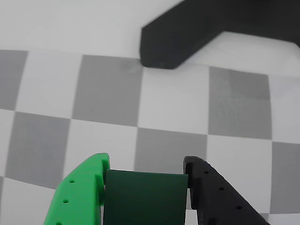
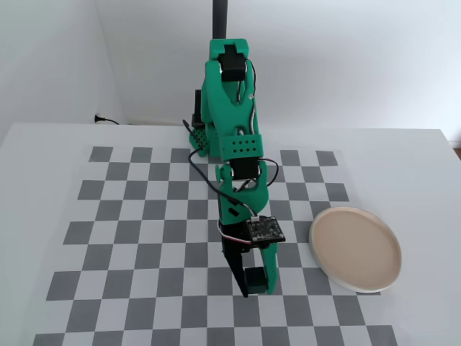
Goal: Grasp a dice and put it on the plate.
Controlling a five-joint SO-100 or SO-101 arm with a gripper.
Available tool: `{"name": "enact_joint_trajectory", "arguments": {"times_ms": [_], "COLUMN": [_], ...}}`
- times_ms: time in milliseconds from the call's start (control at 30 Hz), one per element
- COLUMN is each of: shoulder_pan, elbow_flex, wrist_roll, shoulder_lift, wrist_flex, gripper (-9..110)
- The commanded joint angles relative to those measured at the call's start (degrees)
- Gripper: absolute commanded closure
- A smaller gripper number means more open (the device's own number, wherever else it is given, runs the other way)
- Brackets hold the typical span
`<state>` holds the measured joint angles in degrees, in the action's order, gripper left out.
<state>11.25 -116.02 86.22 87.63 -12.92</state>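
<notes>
Dice (image 1: 143, 197): dark green cube, clamped between the green and black fingers of the gripper (image 1: 146, 174), raised over the checkerboard mat (image 1: 168, 108). Gripper (image 2: 255, 280) in the fixed view: left of the plate (image 2: 355, 249), clearly apart from it. Plate: beige-pink, white-rimmed, lying at the mat's right edge.

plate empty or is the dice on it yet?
Empty. In the fixed view the plate shows bare beige; the wrist view has the dice between the gripper fingers.

lab-like: checkerboard mat (image 2: 144, 216), white walls (image 2: 346, 58)
</notes>
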Motion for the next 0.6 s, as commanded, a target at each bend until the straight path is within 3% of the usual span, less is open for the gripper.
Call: {"name": "enact_joint_trajectory", "arguments": {"times_ms": [0, 567], "shoulder_pan": [4.0, 22.6], "elbow_flex": [5.5, 4.8], "wrist_roll": [-0.3, -7.6], "shoulder_lift": [10.1, 20.0], "wrist_flex": [-2.2, -14.0], "gripper": [106, 106]}}
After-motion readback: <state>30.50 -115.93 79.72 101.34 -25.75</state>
